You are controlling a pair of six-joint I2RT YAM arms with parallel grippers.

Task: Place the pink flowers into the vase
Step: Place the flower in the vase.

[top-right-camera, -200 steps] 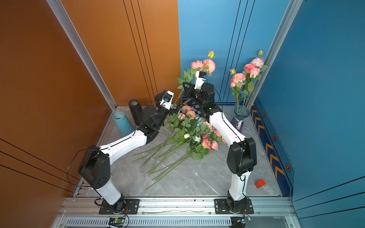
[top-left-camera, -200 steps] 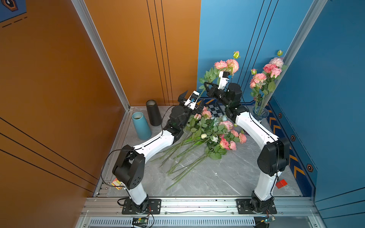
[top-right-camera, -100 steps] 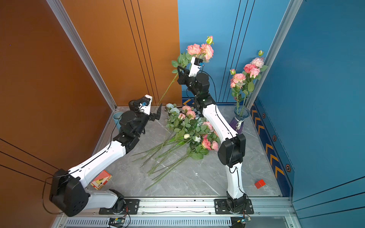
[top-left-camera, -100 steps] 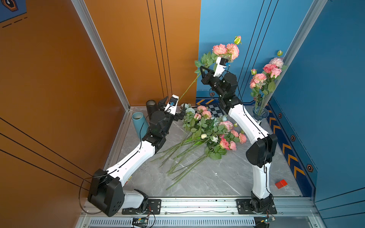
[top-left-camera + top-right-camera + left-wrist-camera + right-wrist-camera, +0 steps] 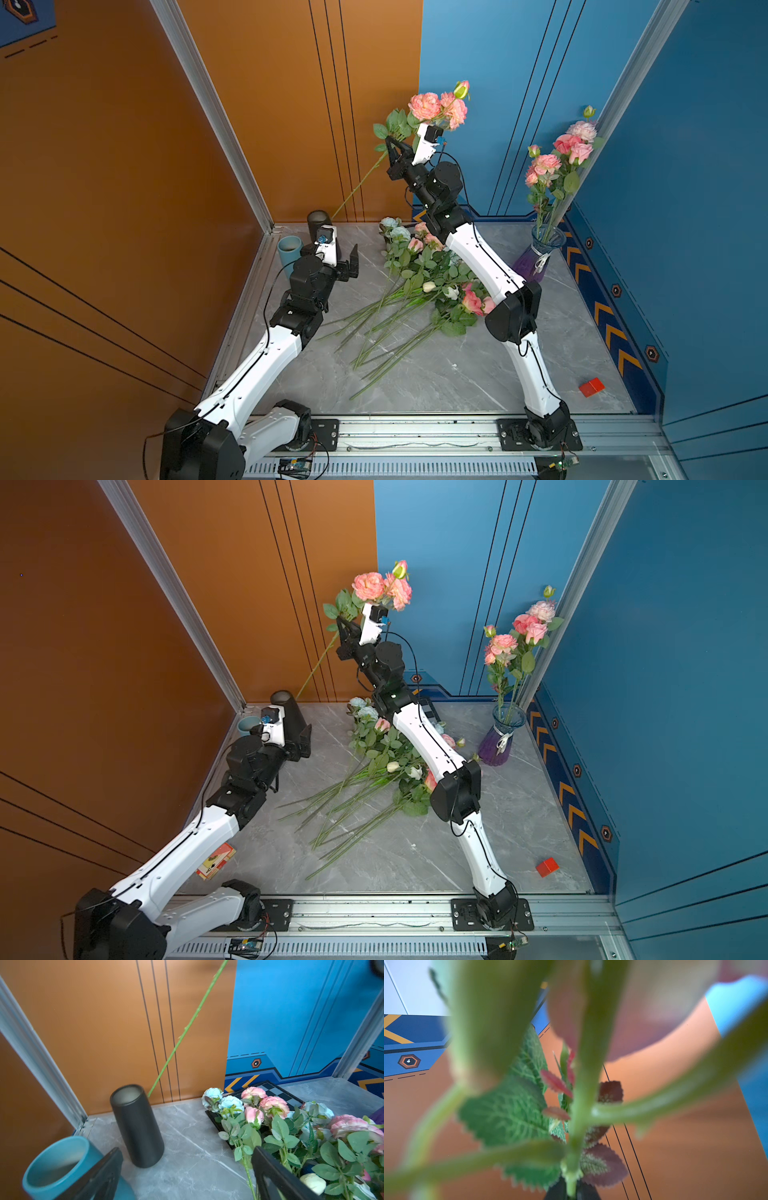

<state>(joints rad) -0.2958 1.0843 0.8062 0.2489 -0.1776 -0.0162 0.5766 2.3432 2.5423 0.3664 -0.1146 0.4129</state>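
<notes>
Our right gripper [image 5: 390,142] pinches a long-stemmed pink artificial flower spray [image 5: 436,109] high at far centre; our left gripper [image 5: 187,1150] gapes empty. We risk its trailing stem toppling the black cylindrical vase, back left.

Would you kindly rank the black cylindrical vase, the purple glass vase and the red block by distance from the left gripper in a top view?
1. Black cylindrical vase, just behind left gripper.
2. Purple glass vase, far right side.
3. Red block, front right corner.
</notes>
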